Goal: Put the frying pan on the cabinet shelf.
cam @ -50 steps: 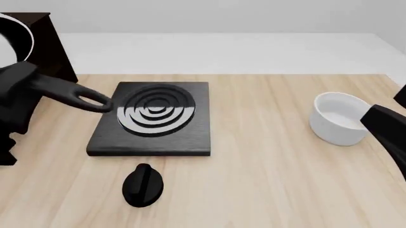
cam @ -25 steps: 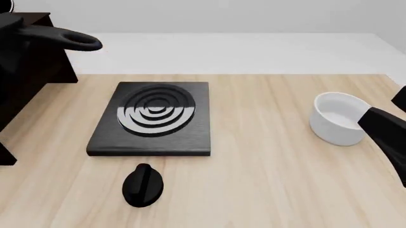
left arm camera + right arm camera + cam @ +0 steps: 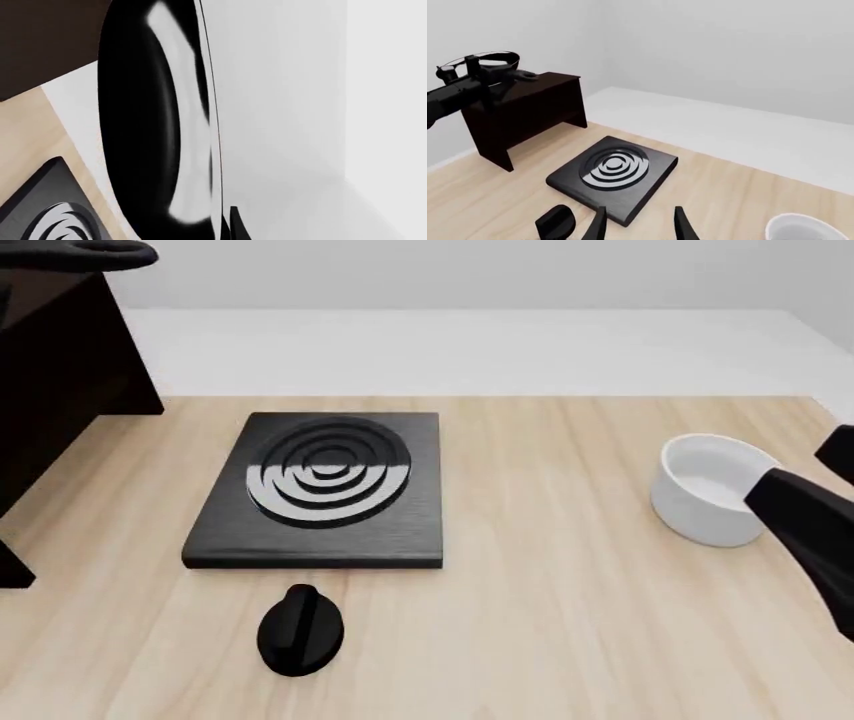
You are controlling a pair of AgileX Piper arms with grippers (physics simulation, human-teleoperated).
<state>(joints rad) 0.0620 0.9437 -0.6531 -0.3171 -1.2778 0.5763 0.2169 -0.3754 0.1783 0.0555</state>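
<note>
The frying pan (image 3: 150, 125) fills the left wrist view, tilted on edge, black with a pale glossy inside. In the right wrist view the frying pan (image 3: 494, 61) hangs in the air above the top of the dark cabinet (image 3: 527, 105), held by my left gripper (image 3: 479, 75), which is shut on it. In the front view only the handle end (image 3: 94, 254) shows at the top left, over the cabinet (image 3: 60, 360). My right gripper (image 3: 639, 229) is open and empty, raised at the table's right edge near the white bowl.
The square black stove plate (image 3: 320, 490) lies left of the table's middle, with a black knob (image 3: 300, 630) in front of it. A white bowl (image 3: 707, 490) stands at the right, beside my right arm (image 3: 814, 530). The cabinet stands at the far left edge.
The pan has risen and moved left: its handle went from beside the stove plate to the top left corner, above the cabinet. The right arm has barely moved.
</note>
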